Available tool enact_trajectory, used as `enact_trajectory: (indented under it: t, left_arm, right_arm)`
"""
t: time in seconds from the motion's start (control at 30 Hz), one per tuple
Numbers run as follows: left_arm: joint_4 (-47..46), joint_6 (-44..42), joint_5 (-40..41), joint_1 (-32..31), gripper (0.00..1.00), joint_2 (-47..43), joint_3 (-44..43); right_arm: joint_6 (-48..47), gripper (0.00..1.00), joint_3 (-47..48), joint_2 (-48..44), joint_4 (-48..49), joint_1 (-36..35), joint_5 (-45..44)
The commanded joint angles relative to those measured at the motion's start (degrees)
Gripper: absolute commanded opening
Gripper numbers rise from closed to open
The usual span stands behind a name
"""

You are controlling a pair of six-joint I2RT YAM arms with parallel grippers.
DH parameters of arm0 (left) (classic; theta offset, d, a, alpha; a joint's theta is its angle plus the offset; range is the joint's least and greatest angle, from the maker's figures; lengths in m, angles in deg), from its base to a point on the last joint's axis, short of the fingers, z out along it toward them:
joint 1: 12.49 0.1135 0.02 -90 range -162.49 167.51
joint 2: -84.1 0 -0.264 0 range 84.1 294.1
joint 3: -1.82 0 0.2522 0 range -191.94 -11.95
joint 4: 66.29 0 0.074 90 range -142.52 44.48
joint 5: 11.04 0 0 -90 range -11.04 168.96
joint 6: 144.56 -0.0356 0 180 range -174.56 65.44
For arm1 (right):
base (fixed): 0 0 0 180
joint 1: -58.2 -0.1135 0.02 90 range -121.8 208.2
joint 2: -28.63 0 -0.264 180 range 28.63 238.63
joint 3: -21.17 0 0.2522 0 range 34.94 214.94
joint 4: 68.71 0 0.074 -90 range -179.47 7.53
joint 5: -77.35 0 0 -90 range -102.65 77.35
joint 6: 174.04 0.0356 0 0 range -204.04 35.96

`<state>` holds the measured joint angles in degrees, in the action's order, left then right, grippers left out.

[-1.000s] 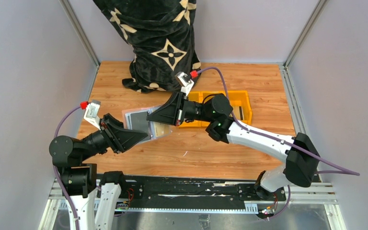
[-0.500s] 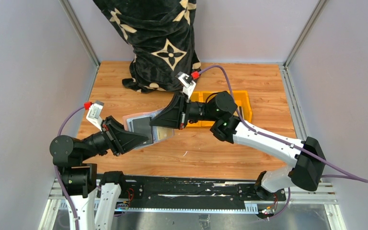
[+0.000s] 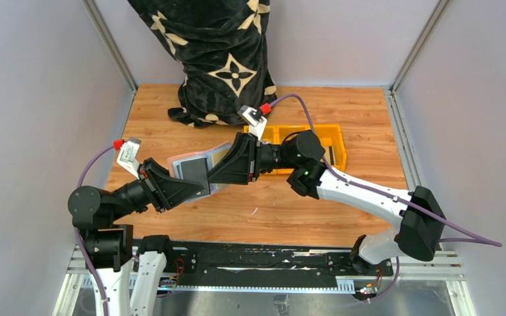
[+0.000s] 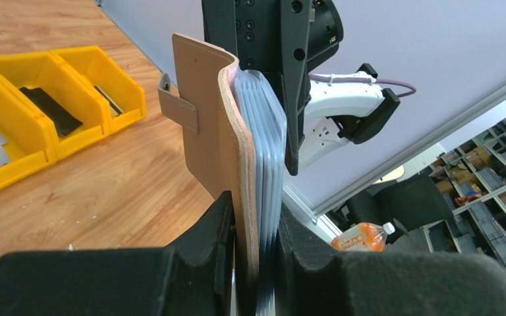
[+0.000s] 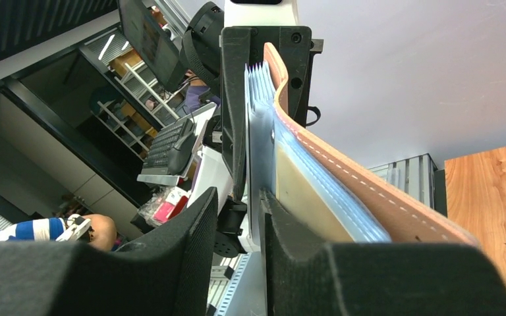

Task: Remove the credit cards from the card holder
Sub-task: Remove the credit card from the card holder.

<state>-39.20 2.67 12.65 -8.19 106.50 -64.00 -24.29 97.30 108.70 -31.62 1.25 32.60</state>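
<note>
Wood-grain tabletop ran across the middle of my feed. Nearest me, the left gripper was clamped hard on the lower edge of the card holder, pinching brown leather and pale sleeves together and holding it on edge above the table, its cover bowed. Just beyond, the credit cards sat tucked in those sleeves, a cream one showing, none out yet. The right gripper met the holder from the far side, jaws parted, with one sleeve's edge standing in the gap; I couldn't see it pinched. Farther back were the yellow bin and the black patterned cloth. My worry was that those fingers would close on a floppy sleeve instead of a card. A pull would then drag the whole holder, and with the left grip only on one edge it could twist free and drop. Against a second ago, the right jaws had gone from shut to parted, that gripper had slid in over the holder, and the left had squeezed tighter.
</note>
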Motion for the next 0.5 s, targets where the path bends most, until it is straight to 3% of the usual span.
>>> enact_trajectory:
  t: [0.0, 0.27, 0.37, 0.47]
  left_arm:
    - [-2.8, 0.2, -0.6, -0.4, 0.15, -0.3, -0.9]
    - [-1.9, -1.4, -0.5, -0.4, 0.20, -0.2, -0.2]
    - [-2.2, -1.5, -0.6, -0.4, 0.28, 0.0, -0.2]
    - [-2.5, -1.5, -1.2, -0.4, 0.39, 0.1, 0.0]
  right_arm:
    - [2.4, 0.32, 1.2, 2.5, 4.6, -0.6, 1.1]
    - [2.1, 0.19, 4.9, 4.8, 3.4, -1.1, 0.9]
    - [-0.9, 0.03, 5.0, 4.1, -2.1, -1.1, -0.6]
    - [-2.3, 0.00, 4.0, 3.0, -3.7, -0.9, -0.9]
